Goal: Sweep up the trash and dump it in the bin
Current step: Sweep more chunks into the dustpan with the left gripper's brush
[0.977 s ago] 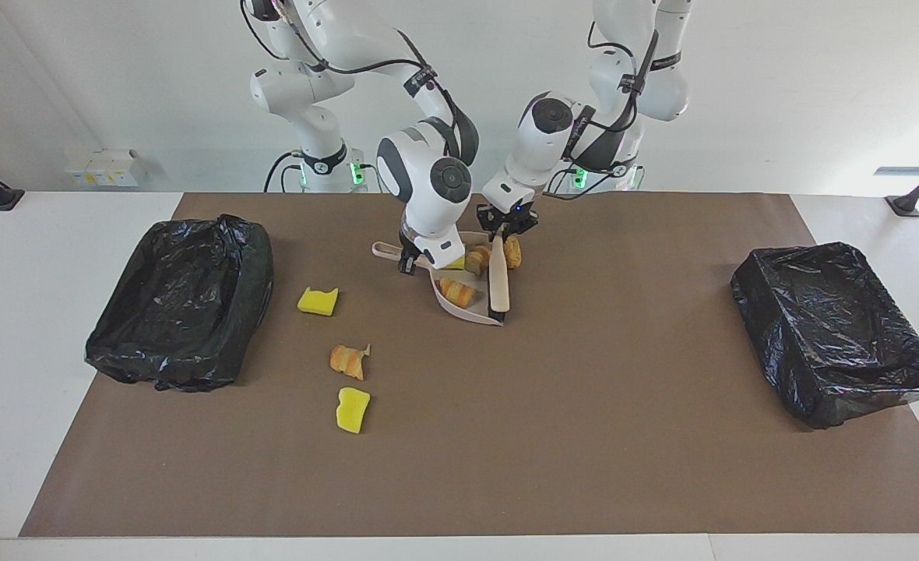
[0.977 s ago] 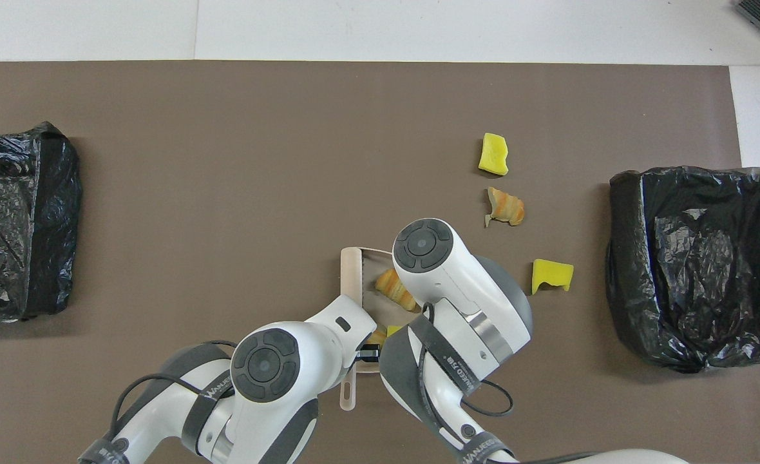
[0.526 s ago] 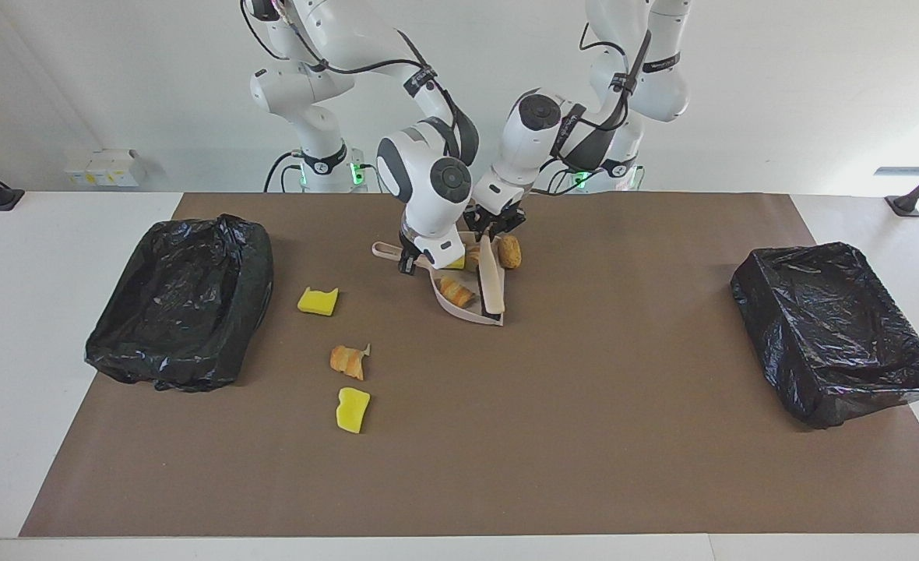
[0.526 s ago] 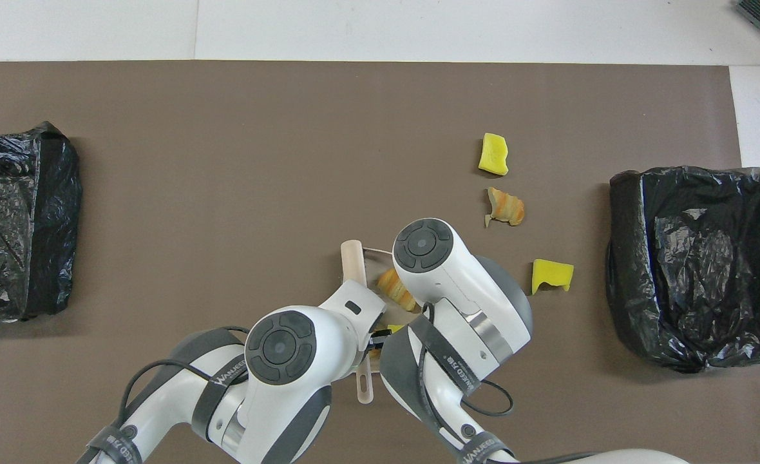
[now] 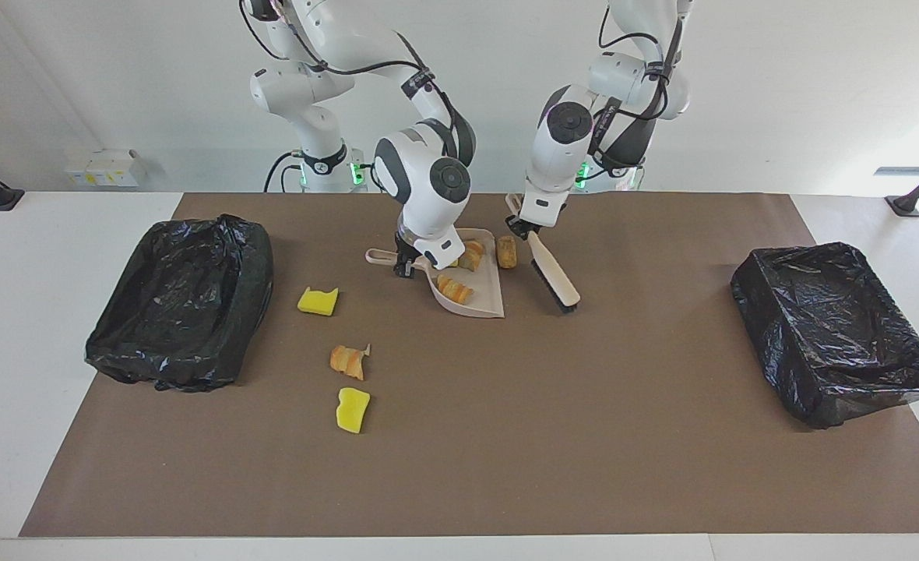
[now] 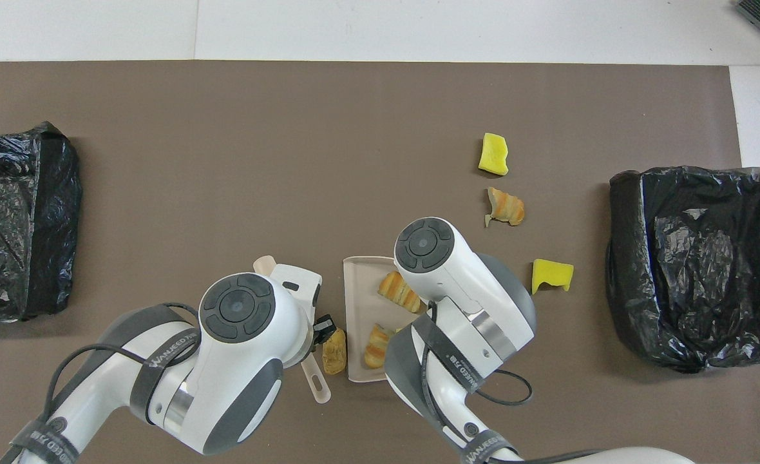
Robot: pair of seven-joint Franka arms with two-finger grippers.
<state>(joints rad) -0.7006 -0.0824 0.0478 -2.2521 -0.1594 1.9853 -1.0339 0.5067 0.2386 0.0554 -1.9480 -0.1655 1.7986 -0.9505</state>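
My right gripper (image 5: 406,265) is shut on the handle of the beige dustpan (image 5: 484,302) (image 6: 357,290), which rests on the mat. Two tan bread chunks (image 5: 455,290) (image 6: 398,291) and a bit of yellow lie in the pan. My left gripper (image 5: 528,228) is shut on the brush (image 5: 554,280) (image 6: 315,383), which slants down to the mat beside the pan, toward the left arm's end. One bread chunk (image 5: 507,252) (image 6: 335,351) lies on the mat between pan and brush. Loose trash lies toward the right arm's end: a yellow sponge (image 5: 318,301) (image 6: 552,275), a bread scrap (image 5: 348,361) (image 6: 505,206), another sponge (image 5: 353,409) (image 6: 494,154).
A bin lined with a black bag (image 5: 183,300) (image 6: 689,264) stands at the right arm's end of the brown mat, close to the loose scraps. A second black-lined bin (image 5: 837,331) (image 6: 13,219) stands at the left arm's end.
The left arm has swung the brush out of the dustpan toward its own end of the table. One bread chunk now lies outside the pan. The pan shifted slightly.
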